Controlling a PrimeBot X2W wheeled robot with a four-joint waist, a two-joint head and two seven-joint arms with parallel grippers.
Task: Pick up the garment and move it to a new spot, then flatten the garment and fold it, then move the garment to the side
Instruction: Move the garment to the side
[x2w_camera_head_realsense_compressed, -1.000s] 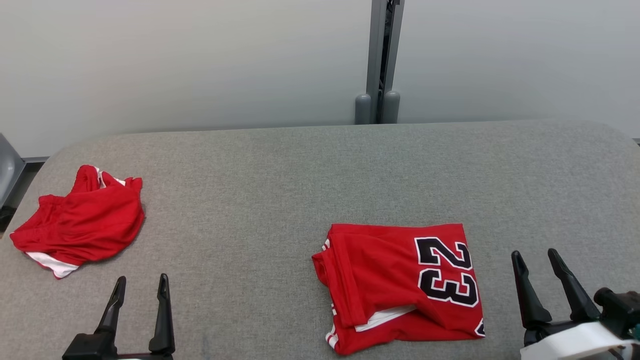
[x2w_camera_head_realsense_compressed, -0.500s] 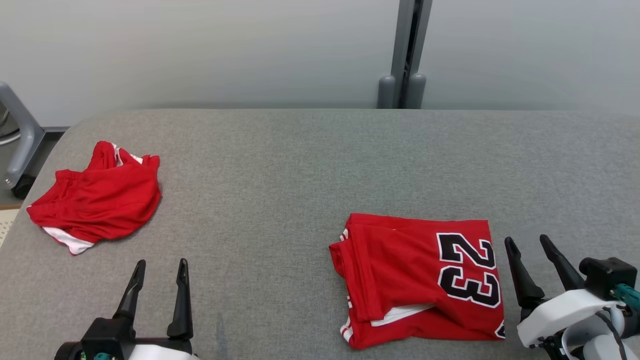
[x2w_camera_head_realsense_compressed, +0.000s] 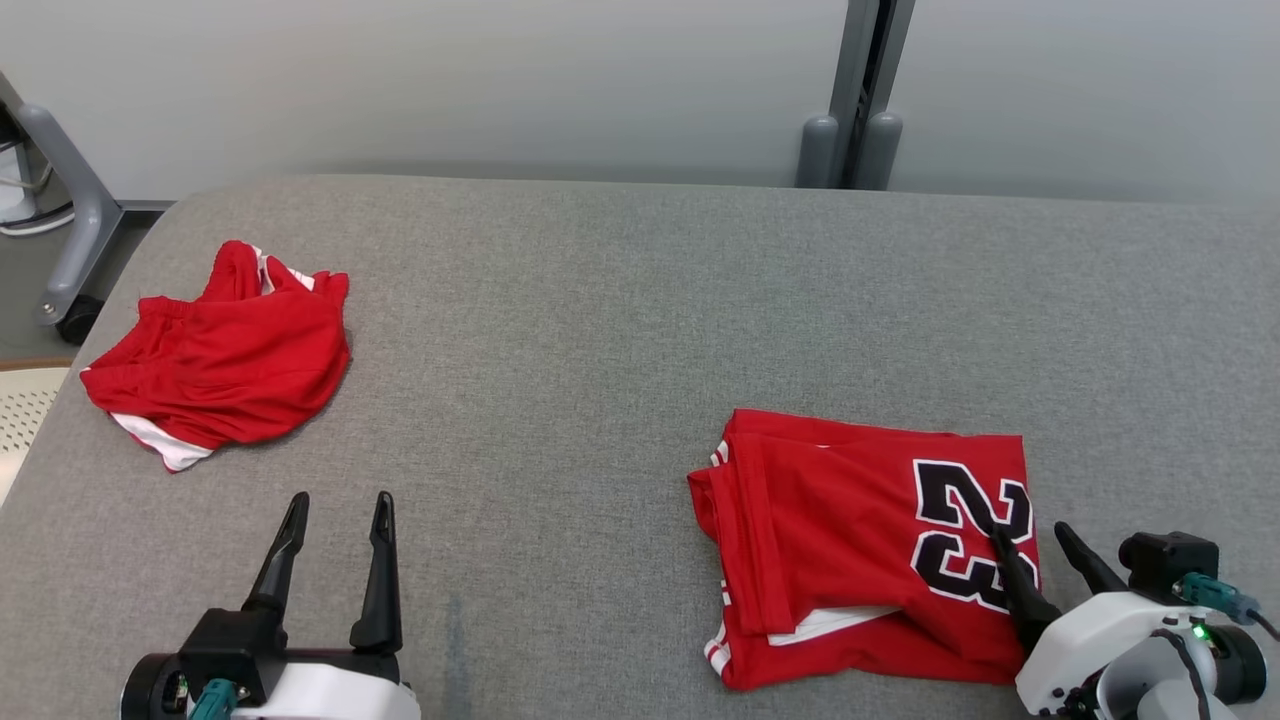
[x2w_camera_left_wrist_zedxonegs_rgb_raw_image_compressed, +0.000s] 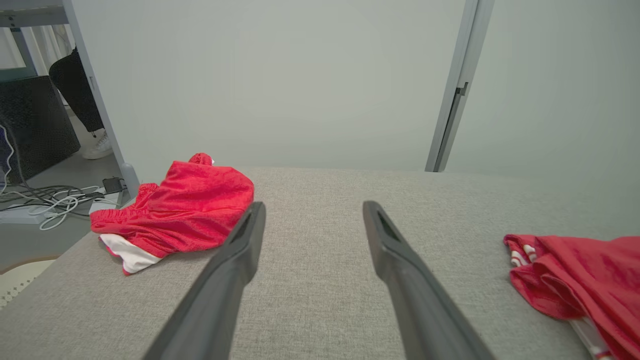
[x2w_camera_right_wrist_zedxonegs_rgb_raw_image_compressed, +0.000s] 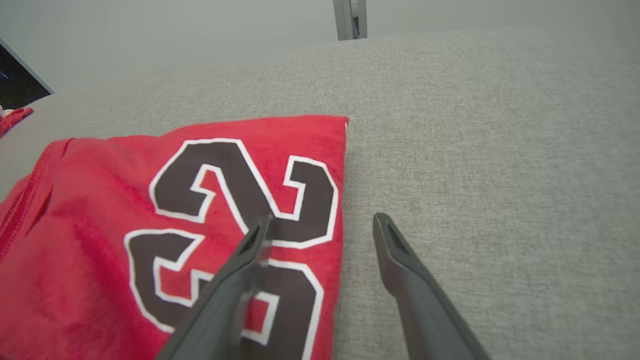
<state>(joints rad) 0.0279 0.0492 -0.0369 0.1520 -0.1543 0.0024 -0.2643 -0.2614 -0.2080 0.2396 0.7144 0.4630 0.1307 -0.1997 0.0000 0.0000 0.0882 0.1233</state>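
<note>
Spanning the whole field, the grey padded table (x2w_camera_head_realsense_compressed: 620, 300) carries the folded jersey (x2w_camera_head_realsense_compressed: 830, 540), which we take both as our landmark and as the task's garment. The jersey lies as a compact red rectangle with its numeral uppermost. Its layers are stacked, and a white hem peeps out at its near edge. We judge flattening and folding complete, leaving only the shift to the side.

Well apart from the jersey, off its left side and farther back, sits a pair of red shorts (x2w_camera_head_realsense_compressed: 225, 360). They are bunched rather than folded, and we suppose they are parked clear of the working area.

The left gripper (x2w_camera_head_realsense_compressed: 340, 498) hovers over bare table well to the jersey's left. Its fingers are spread and hold nothing, presumably to keep clear.

The right gripper (x2w_camera_head_realsense_compressed: 1028, 530) straddles the jersey's right edge, also spread and empty. One finger (x2w_camera_right_wrist_zedxonegs_rgb_raw_image_compressed: 240, 270) lies over the black numeral, the other over bare table just beside the edge. We read this placement as preparation to pinch that edge. Whether the finger touches the fabric we cannot tell.
</note>
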